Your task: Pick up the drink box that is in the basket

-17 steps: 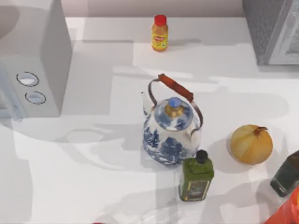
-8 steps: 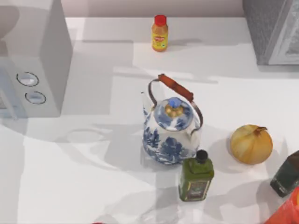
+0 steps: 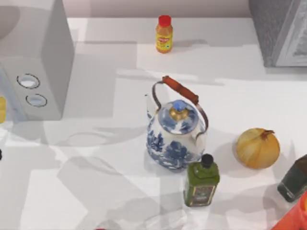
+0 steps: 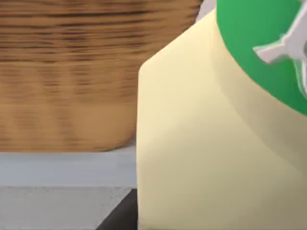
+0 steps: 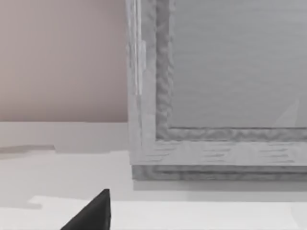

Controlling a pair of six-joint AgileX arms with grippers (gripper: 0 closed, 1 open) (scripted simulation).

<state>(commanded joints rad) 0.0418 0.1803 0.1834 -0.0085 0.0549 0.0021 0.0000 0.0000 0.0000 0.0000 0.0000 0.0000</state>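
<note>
Drink box (image 4: pixel 211 143) is looming beside the wicker basket (image 4: pixel 67 72), held in the jaws; already lifted clear.

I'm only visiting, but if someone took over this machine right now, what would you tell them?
Left end effector: right up against the drink box, with the wicker basket just behind it; it grips the box.
Right end effector: parked near the grey cabinet at the table's right.
Done: the left arm has reached the box.
Left: keep holding the box clear of the basket.
</note>
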